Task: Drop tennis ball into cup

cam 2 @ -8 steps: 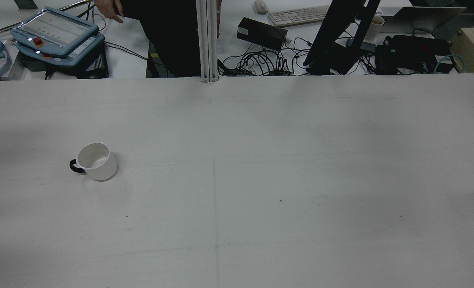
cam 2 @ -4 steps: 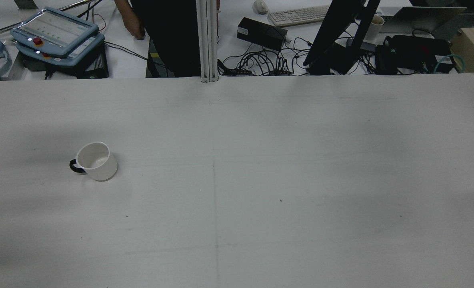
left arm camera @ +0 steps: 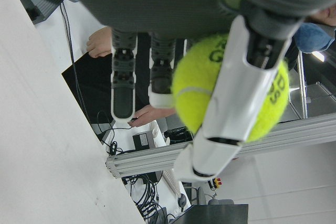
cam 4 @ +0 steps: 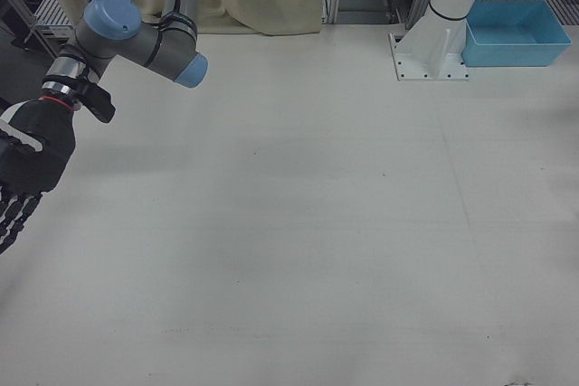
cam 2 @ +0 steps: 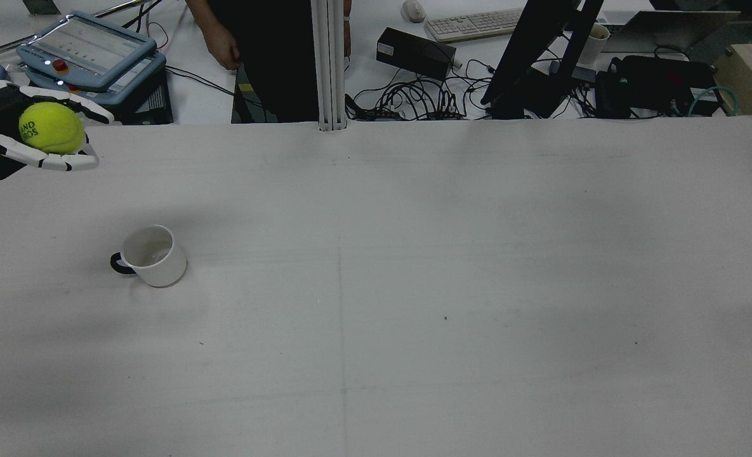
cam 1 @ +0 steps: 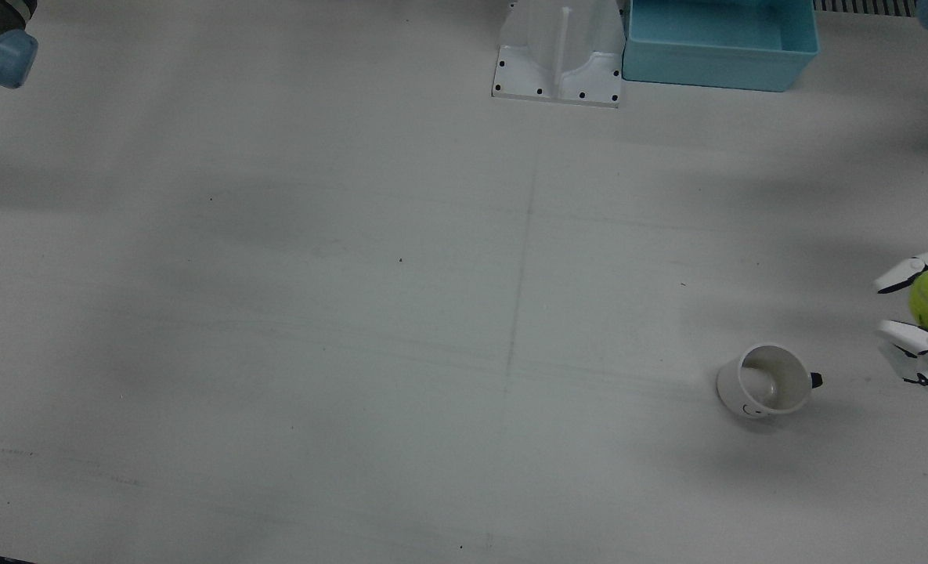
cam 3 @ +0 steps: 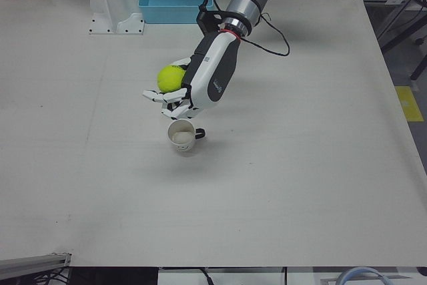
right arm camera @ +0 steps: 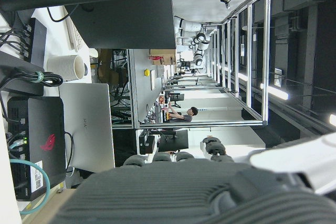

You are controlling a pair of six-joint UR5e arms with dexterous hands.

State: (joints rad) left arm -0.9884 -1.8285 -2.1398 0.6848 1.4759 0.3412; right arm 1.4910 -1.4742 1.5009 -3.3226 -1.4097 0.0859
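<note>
I have a wide white table [cam 2: 414,266] under me, bare but for a faint seam down its middle; past its far edge in the rear view sit a teach pendant [cam 2: 87,54], a tangle of cables [cam 2: 414,101], a keyboard [cam 2: 471,25] and a monitor stand [cam 2: 540,57], with a person [cam 2: 261,57] standing at the aluminium post [cam 2: 329,63]; a blue bin [cam 1: 718,43] sits by the pedestal [cam 1: 559,55].

The white cup [cam 2: 153,256] stands upright on the left half, mouth up, its dark handle [cam 2: 118,264] pointing toward the table's left edge in the rear view.

My left hand [cam 3: 183,95] has its fingers curled around the tennis ball [cam 3: 171,77], held above the table, close to the cup and off to its side; the ball's lettering faces the rear camera.

My right hand [cam 4: 27,174] hangs off the table's edge, fingers extended downward and holding nothing.
</note>
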